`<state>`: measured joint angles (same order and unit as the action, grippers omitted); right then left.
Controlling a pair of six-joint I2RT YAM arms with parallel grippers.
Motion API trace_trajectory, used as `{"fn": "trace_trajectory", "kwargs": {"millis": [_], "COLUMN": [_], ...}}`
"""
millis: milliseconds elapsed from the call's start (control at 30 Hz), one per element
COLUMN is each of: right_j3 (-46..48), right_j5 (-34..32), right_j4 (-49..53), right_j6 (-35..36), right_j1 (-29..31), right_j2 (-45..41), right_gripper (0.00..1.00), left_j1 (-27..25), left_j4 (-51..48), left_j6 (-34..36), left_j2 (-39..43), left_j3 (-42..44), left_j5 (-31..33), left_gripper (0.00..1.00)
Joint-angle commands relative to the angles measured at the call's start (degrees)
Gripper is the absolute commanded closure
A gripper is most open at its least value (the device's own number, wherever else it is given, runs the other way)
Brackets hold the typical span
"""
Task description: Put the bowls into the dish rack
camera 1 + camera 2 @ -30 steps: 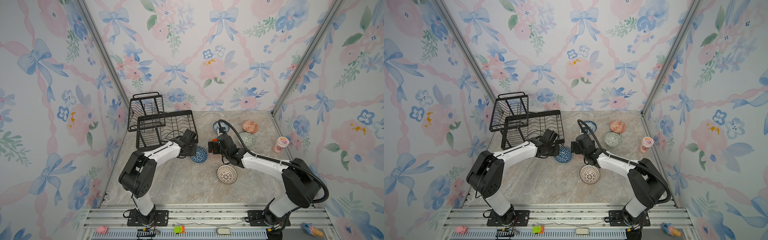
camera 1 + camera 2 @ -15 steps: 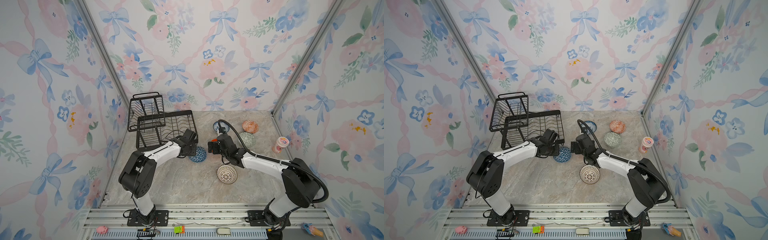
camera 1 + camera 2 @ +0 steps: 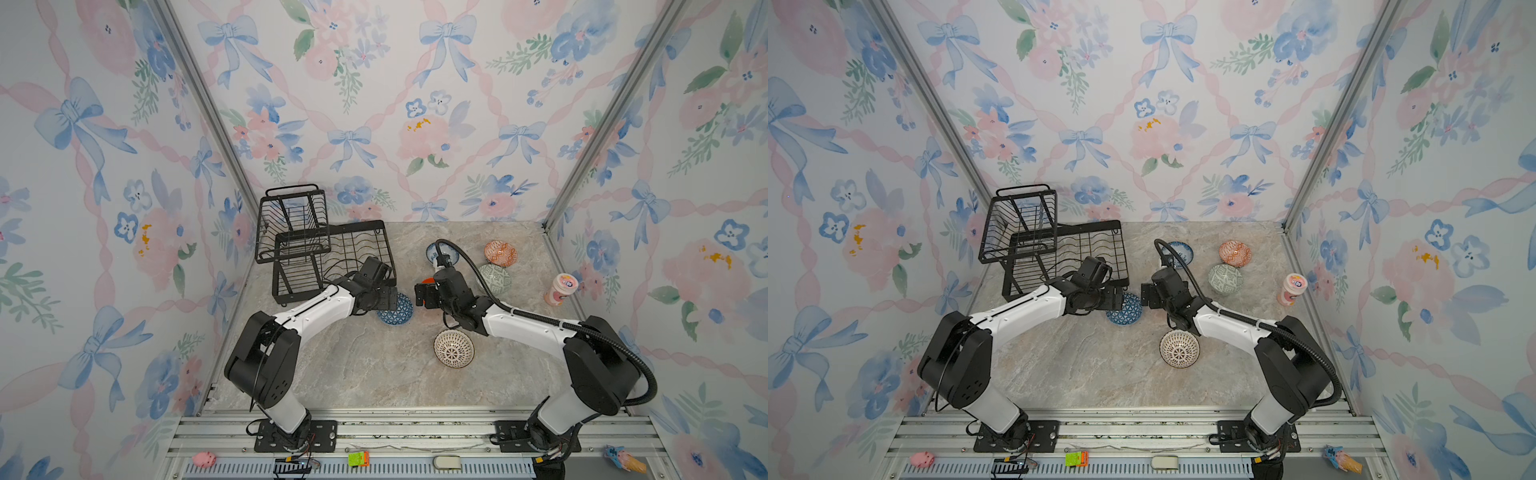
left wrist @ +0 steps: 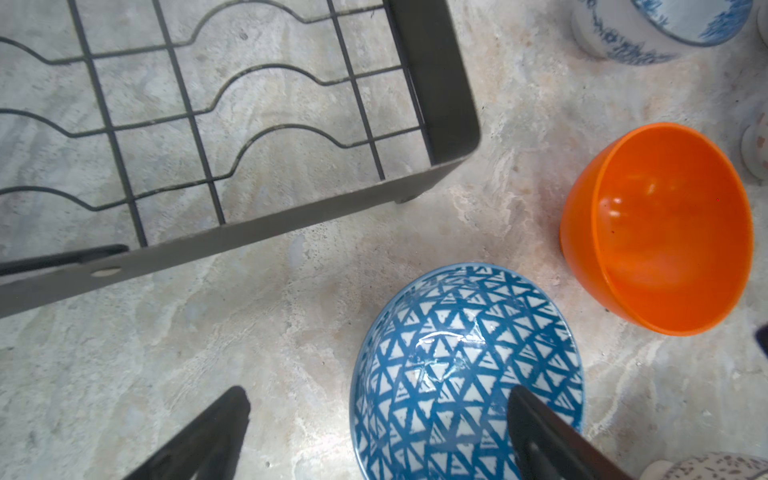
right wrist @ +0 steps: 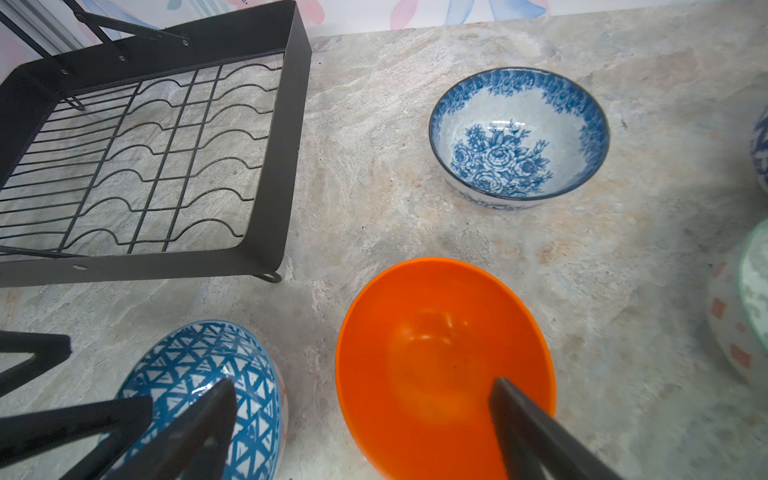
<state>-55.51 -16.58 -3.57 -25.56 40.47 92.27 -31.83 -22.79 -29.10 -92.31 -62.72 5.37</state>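
**Two arms, six bowls, none racked.** Both robot arms reach in over a stone-patterned desk [image 3: 353, 374]. All six bowls sit on it, outside the black wire dish rack [image 3: 332, 230], which stands at 10 o'clock in both top views. The only label in sight is a blue mark on the lid of the pink cup [image 3: 561, 289] at 3 o'clock, and it is too small to read.

The left tool [image 4: 378, 392] is spread wide and grips nothing. One finger hangs over the inside of the blue geometric bowl [image 4: 457, 365] at the desk's centre, and the other is outside its rim. The right tool [image 5: 363, 384] is likewise apart and empty, with one finger over the inside of the plain orange bowl [image 5: 436, 345].

That glossy, unpatterned bowl is all but hidden under the right arm in the top views. The wrist views show it just beside the blue one, near the rack's corner. Only the right wrist view shows the rose spray inside the blue-white floral bowl [image 5: 515, 141].

Only the top views show these whole:
- the rack's raised upper basket [image 3: 295, 255]
- the white bowl with dark radial lines [image 3: 454, 348] at 4 o'clock
- the pale green bowl [image 3: 494, 279] at 2 o'clock
- the orange-white patterned bowl [image 3: 500, 253] just beyond the green one
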Motion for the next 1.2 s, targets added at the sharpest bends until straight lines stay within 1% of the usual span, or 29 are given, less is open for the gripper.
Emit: {"fn": "trace_trajectory", "kwargs": {"millis": [0, 133, 233, 300, 433, 533, 600, 700, 833, 867, 933, 1033, 1133, 1167], "right_j3": [-2.06, -2.37, -3.15, -4.11, -5.67, -6.18, -6.82, -8.56, -10.47, -10.86, -11.83, -12.52, -12.96, -13.02], "right_j5": [1.60, 3.37, 4.86, 5.41, 6.89, 9.45, 10.38, 10.68, 11.45, 11.77, 12.24, 11.52, 11.31, 11.23], "right_j4": [1.20, 1.14, 1.53, 2.29, 3.89, 4.35, 5.04, 7.00, 9.28, 9.74, 11.05, 12.08, 12.71, 12.81], "right_j6": [-0.64, -0.28, 0.07, 0.46, -0.04, -1.37, -1.77, -1.46, -2.32, -2.67, -3.05, -3.00, -2.91, -2.87], "right_j1": [-0.26, 0.09, 0.64, 1.24, 2.34, 2.58, 2.70, 3.11, 3.38, 3.31, 3.68, 4.16, 4.33, 4.30], "right_j2": [1.30, 1.84, 2.23, 4.32, 6.05, 7.19, 8.11, 9.58, 11.65, 12.23, 13.25, 13.81, 14.08, 14.17], "right_gripper": [0.03, 0.03, 0.01, 0.00, 0.04, 0.11, 0.15, 0.18, 0.23, 0.24, 0.30, 0.33, 0.40, 0.41], "left_j1": [0.36, 0.37, 0.29, 0.29, 0.37, 0.92, 2.09, 4.11, 4.59, 4.59, 4.58, 4.53, 4.50, 4.50], "left_j4": [-0.27, -0.33, -0.26, -0.33, -0.29, -0.31, -0.29, -0.15, -0.15, -0.15, -0.01, 0.02, 0.02, 0.07], "left_j6": [1.23, 2.02, 1.60, 1.71, 1.33, 0.26, -1.01, -2.14, -2.03, -2.23, -3.07, -4.00, -4.49, -4.59], "left_j2": [2.86, 5.25, 7.54, 9.15, 11.58, 12.66, 13.31, 13.91, 13.43, 13.34, 13.28, 13.21, 13.12, 13.26], "left_j3": [1.58, 2.90, 4.42, 5.21, 6.27, 7.13, 7.92, 8.84, 8.84, 8.91, 9.41, 10.20, 10.59, 10.64], "left_j5": [1.73, 2.22, 5.10, 7.14, 9.90, 10.82, 9.72, 5.00, 1.13, 0.51, -0.47, -0.83, -1.32, -1.45], "left_gripper": [0.02, 0.02, 0.02, 0.02, 0.02, 0.02, 0.02, 0.02, 0.02, 0.02, 0.02, 0.02, 0.02, 0.02]}}
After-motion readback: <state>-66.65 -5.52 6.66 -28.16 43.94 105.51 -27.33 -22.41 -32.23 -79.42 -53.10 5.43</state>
